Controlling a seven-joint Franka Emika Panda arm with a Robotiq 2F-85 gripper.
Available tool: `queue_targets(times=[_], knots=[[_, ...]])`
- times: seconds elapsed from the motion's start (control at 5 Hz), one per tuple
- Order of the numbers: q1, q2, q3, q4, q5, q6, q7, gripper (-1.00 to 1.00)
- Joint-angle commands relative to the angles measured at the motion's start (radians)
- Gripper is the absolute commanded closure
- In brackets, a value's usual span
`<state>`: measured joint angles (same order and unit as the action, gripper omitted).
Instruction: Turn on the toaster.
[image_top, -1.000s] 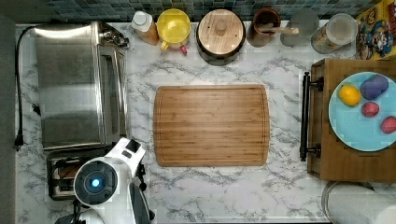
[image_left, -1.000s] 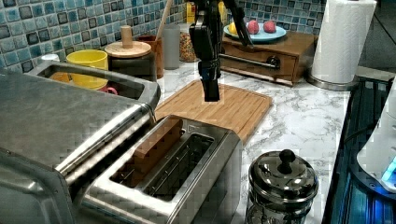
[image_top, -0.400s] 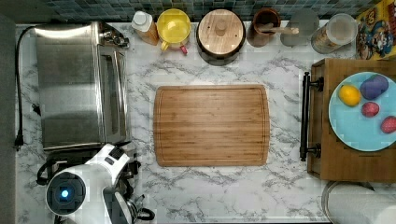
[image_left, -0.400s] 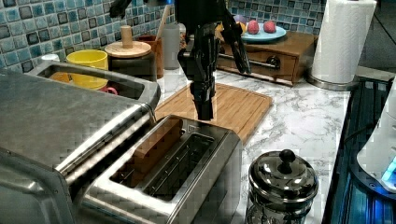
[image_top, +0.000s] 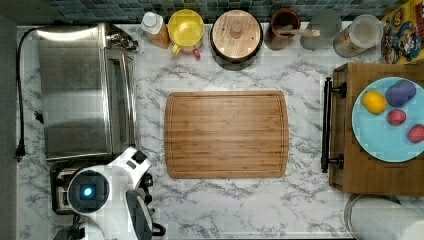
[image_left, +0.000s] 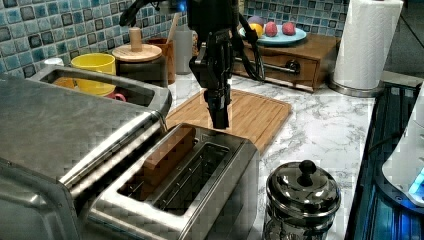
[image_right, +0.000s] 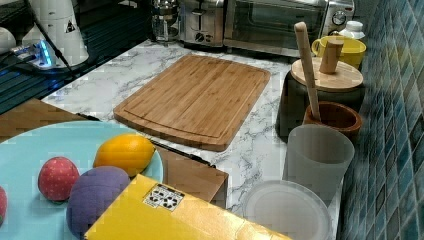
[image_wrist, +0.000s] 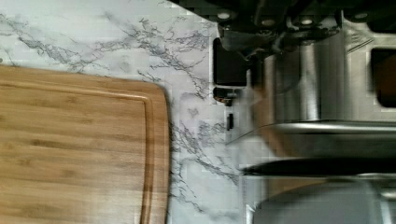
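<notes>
Claw (image_left: 220, 120) had dropped within the last second, almost straight down toward the toaster's (image_left: 200, 170) far end; fingers looked pressed together, gripping nothing. Toaster sat at 8 o'clock in the top view, beside the toaster oven (image_top: 82, 90). Lever press judged imminent. Tabletop (image_top: 240, 200): marble; tiled wall behind.

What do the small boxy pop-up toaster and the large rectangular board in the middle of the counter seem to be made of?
The small boxy pop-up toaster looks like brushed steel: its grey shell has a soft sheen and reflects blurred light. The large rectangular board looks like bamboo or a similar light wood with a smooth matt finish: narrow parallel strips of warm brown run along its length, with a groove near the edge.
</notes>
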<state>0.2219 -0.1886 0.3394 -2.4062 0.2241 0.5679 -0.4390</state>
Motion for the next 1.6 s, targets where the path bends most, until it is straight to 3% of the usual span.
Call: queue_targets(times=[0.2, 0.4, 0.6, 1.0, 1.2, 1.6], knots=[[-0.004, 0.120, -0.021, 0.015, -0.018, 0.046, 0.021, 1.00], [0.003, 0.182, -0.041, 0.026, -0.001, -0.012, -0.028, 1.00], [0.023, 0.138, -0.033, -0.063, 0.052, 0.030, -0.098, 1.00], [0.038, 0.253, -0.009, -0.223, 0.067, 0.164, -0.184, 1.00], [0.051, 0.206, 0.004, -0.336, 0.065, 0.293, -0.206, 1.00], [0.062, 0.132, 0.022, -0.382, 0.054, 0.345, -0.240, 1.00]])
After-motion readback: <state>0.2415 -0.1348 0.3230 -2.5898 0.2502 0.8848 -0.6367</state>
